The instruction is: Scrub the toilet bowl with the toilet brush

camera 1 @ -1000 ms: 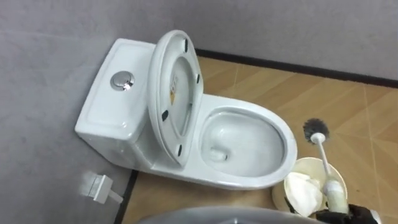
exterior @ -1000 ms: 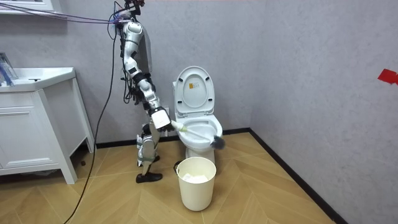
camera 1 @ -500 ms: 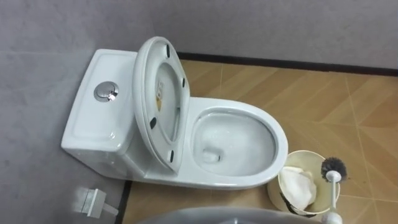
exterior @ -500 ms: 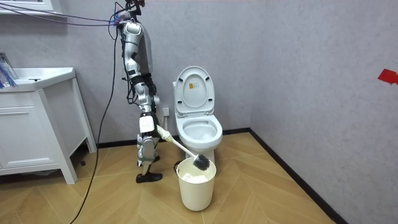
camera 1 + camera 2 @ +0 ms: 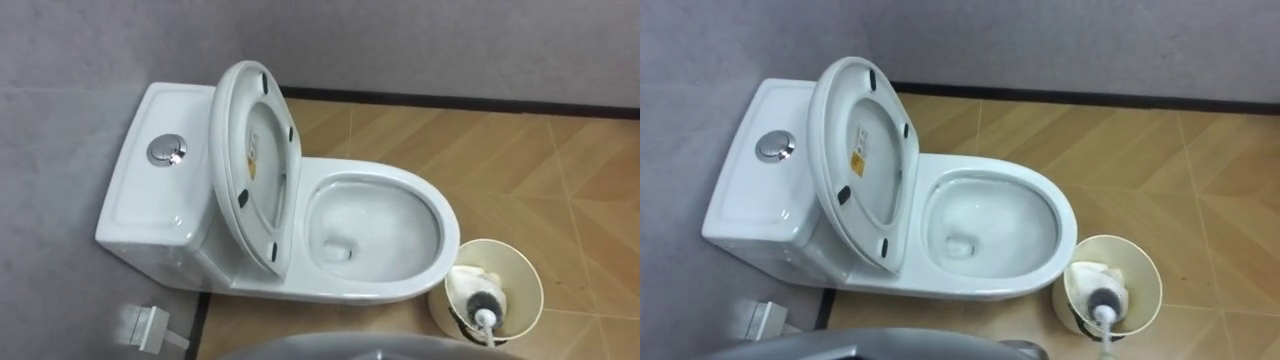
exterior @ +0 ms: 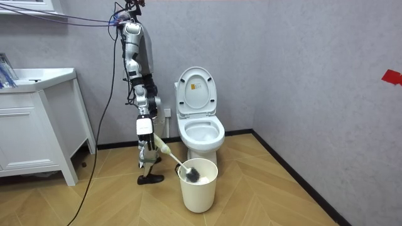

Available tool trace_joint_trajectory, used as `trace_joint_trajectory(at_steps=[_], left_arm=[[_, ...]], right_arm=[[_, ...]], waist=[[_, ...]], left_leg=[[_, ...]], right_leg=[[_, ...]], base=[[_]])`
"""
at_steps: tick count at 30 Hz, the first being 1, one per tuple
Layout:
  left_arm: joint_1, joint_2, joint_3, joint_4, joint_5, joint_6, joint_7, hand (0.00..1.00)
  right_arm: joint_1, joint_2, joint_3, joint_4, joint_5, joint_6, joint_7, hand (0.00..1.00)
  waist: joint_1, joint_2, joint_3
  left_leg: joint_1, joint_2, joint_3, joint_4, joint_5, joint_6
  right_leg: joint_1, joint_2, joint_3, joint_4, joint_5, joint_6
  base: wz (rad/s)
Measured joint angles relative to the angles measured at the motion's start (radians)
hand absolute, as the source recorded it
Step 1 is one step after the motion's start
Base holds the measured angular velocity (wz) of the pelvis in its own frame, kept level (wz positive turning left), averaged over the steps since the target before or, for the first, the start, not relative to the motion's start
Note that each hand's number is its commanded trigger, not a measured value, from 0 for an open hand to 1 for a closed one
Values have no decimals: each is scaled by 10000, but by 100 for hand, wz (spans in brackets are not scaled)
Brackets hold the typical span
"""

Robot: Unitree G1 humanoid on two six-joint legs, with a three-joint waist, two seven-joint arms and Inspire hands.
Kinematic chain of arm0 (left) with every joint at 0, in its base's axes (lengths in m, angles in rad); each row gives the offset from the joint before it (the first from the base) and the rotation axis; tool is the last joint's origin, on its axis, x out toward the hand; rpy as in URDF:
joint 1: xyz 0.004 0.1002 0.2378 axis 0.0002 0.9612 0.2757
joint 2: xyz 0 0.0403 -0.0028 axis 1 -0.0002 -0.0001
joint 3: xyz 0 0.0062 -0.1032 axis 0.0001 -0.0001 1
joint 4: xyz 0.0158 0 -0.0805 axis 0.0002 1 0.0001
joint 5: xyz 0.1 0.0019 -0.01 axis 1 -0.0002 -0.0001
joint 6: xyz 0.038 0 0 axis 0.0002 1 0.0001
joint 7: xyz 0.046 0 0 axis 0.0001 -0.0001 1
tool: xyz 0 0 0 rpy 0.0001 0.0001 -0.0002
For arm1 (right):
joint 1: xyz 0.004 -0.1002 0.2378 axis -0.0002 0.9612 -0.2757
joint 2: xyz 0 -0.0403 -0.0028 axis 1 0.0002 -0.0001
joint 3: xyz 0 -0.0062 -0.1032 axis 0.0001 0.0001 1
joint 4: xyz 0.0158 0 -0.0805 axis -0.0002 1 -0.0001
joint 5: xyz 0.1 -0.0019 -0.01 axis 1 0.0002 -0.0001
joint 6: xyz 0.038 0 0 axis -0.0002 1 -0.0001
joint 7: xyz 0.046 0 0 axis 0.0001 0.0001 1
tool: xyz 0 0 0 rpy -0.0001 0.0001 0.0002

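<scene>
A white toilet [image 5: 440, 215] stands against the grey wall, its lid and seat [image 5: 255, 165] raised and its bowl [image 5: 375, 230] open. To the right of the bowl stands a cream waste bin [image 5: 525, 275] with white paper [image 5: 462, 283] inside. The dark head of the toilet brush [image 5: 483, 302] sits down in that bin, and its white handle [image 5: 486, 322] runs out of the lower edge. In the room view my right hand [image 6: 146, 127] hangs low beside the toilet, shut on the brush handle [image 6: 168, 154], which slants down into the bin [image 6: 198, 188].
The tank [image 5: 150, 190] has a chrome flush button [image 5: 166, 151]. A small white fitting [image 5: 145, 325] is mounted on the wall. A white vanity cabinet [image 6: 31, 125] stands at the room view's left. Open wooden floor lies to the right of the bin.
My right arm has dropped, swinging the brush head from the air beyond the bowl down into the waste bin. The eye view has shifted a little.
</scene>
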Motion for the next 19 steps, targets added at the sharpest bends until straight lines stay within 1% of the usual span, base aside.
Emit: trace_joint_trajectory(at_steps=[3, 5, 9, 11, 13, 16, 19], left_arm=[[-74, -1, -90, 3, 20, 2, -45, 0], [-93, 3, -168, 0, 22, 11, -110, 0], [-190, 1, -284, 0, 54, 63, -192, 0], [-211, 1, -434, 16, 67, 63, -206, 0], [-289, 0, -715, 97, 82, 54, -243, 0], [-350, -2, -1136, 125, 85, 53, -331, 0], [-422, -24, -1206, 163, 100, 63, -447, 0]], right_arm=[[-114, 2, 352, 87, -461, 10, 277, 0], [-185, 2, 399, 186, -638, 24, 460, 0], [-264, 5, 800, 306, -880, 269, 914, 0], [-354, 4, 996, 400, -1056, 357, 1156, 0], [-465, 9, 1158, 552, -1324, 361, 1412, 0], [-557, 7, 1508, 687, -1573, 370, 1700, 0], [-569, 11, 1692, 686, -1709, 380, 2039, 0]], waist=[[14, -31, 0], [18, -39, -2], [37, -45, 2], [39, -24, 15], [52, -2, 33], [58, 10, 38], [81, 24, 41]], left_leg=[[3, 0, 14, 2, 0, 0], [4, -5, 38, 2, 0, 0], [3, -6, 51, 2, 0, 0], [2, -6, 60, 3, 0, 0], [3, -7, 68, 4, 0, 0], [7, -5, 69, 4, 0, 0], [6, -2, 26, 4, 0, 0]], right_leg=[[-1, 0, 16, -1, 1, 1], [-1, -5, 23, -4, 2, 2], [0, 6, 36, -24, 1, 0], [-3, 37, 55, -28, 2, -2], [-10, 54, 83, -28, 3, -3], [-11, 58, 96, -28, 4, -4], [-11, 62, 95, -30, 4, -5]], base=[[0], [0], [0], [0], [-2], [0], [0]])
